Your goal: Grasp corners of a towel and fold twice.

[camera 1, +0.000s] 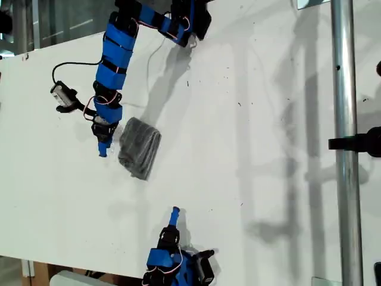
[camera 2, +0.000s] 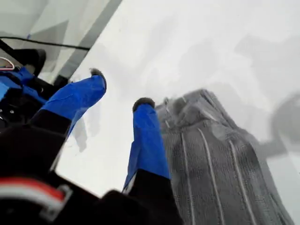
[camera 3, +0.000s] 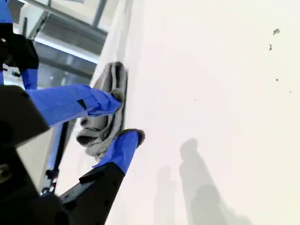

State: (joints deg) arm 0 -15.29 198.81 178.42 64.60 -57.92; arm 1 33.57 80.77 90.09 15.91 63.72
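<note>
The white worktop (camera 1: 250, 149) fills nearly all of the exterior view, with faint dark specks scattered on it and soft shadows across it. A grey metal pole (camera 1: 348, 149) runs from top to bottom near the exterior view's right edge, with a black clamp (camera 1: 357, 143) on it.

My first arm (camera 1: 116, 53), blue and black, reaches down from the top of the exterior view toward its left half. A small grey camera (camera 1: 62, 95) on a black cable (camera 1: 74, 64) hangs off its side.

The towel (camera 1: 139, 148) lies on the worktop in the left half of the exterior view, folded into a small, thick, tilted grey packet. Its pale stripes show clearly in the first wrist view (camera 2: 220, 164). From the second wrist view it is a soft bundle of stacked layers (camera 3: 105, 112), well apart from that camera. I cannot pick out its separate corners.

My first claw (camera 1: 103, 146) sits just beside the towel, toward the exterior view's left. Its jaws are spread and hold nothing (camera 2: 119, 93); both blue fingers are held well above the worktop, not touching the towel.

My second claw (camera 1: 174, 214) rests near the bottom edge of the exterior view, well apart from the towel, its jaws parted and empty (camera 3: 129, 115).
</note>
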